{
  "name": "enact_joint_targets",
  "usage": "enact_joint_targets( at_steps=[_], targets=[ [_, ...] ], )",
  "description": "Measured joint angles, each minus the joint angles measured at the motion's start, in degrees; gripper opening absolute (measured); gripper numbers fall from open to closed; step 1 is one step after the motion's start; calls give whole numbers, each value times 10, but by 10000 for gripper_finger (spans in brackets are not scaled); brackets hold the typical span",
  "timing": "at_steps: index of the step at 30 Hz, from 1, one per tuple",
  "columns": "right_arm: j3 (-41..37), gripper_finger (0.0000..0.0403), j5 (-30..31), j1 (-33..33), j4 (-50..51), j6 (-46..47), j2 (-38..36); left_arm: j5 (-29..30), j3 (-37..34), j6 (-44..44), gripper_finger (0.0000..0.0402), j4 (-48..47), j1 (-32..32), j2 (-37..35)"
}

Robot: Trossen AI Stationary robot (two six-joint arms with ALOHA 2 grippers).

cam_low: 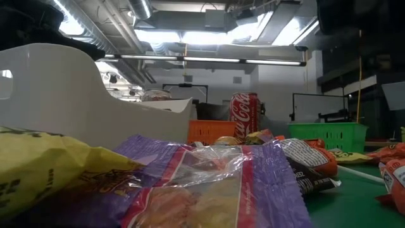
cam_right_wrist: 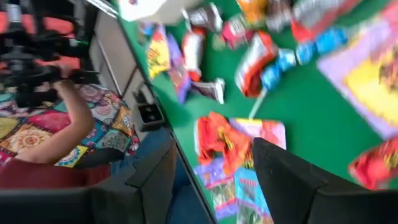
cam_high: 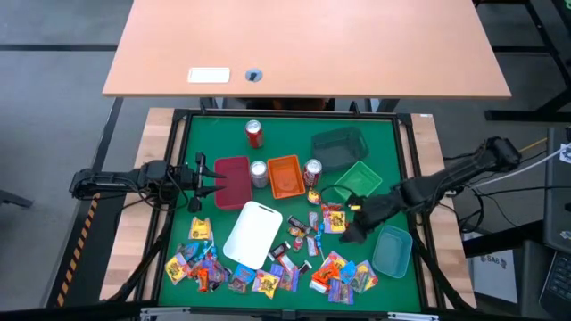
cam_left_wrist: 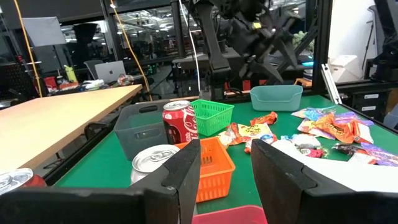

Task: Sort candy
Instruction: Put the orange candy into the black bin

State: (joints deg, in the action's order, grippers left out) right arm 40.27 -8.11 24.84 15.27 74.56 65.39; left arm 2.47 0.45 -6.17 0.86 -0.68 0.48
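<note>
Candy in bright wrappers lies on the green mat in a near-left heap (cam_high: pixel 201 263), a near-right heap (cam_high: pixel 343 272) and a loose scatter in the middle (cam_high: pixel 308 227). From the right, my right gripper (cam_high: pixel 352 234) slants down, open, above the candy between the scatter and the near-right heap. In its wrist view my right gripper (cam_right_wrist: pixel 214 180) has orange-red and purple candy (cam_right_wrist: pixel 217 140) beyond its fingers, nothing between them. My left gripper (cam_high: pixel 201 183) waits level at the mat's left edge beside a dark red tray (cam_high: pixel 234 181), open and holding nothing (cam_left_wrist: pixel 227 168).
White tray (cam_high: pixel 252 234), orange tray (cam_high: pixel 285 176), green basket (cam_high: pixel 357 181), dark grey tray (cam_high: pixel 339 147) and teal tray (cam_high: pixel 391 250) stand on the mat. Soda cans stand at the back (cam_high: pixel 254 134) and by the orange tray (cam_high: pixel 312 171). A person (cam_right_wrist: pixel 62 124) sits past the near edge.
</note>
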Motion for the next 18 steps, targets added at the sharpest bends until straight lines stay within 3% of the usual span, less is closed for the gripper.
enact_joint_targets(
  at_steps=[7, 12, 18],
  targets=[
    [0, 214, 0, 27, 81, 93, 38, 0, 0, 0, 132, 0, 0, 0],
    [0, 214, 1, 26, 166, 106, 59, 0, 0, 0, 132, 0, 0, 0],
    [0, 214, 2, 26, 172, 107, 97, 0, 0, 0, 132, 0, 0, 0]
  ],
)
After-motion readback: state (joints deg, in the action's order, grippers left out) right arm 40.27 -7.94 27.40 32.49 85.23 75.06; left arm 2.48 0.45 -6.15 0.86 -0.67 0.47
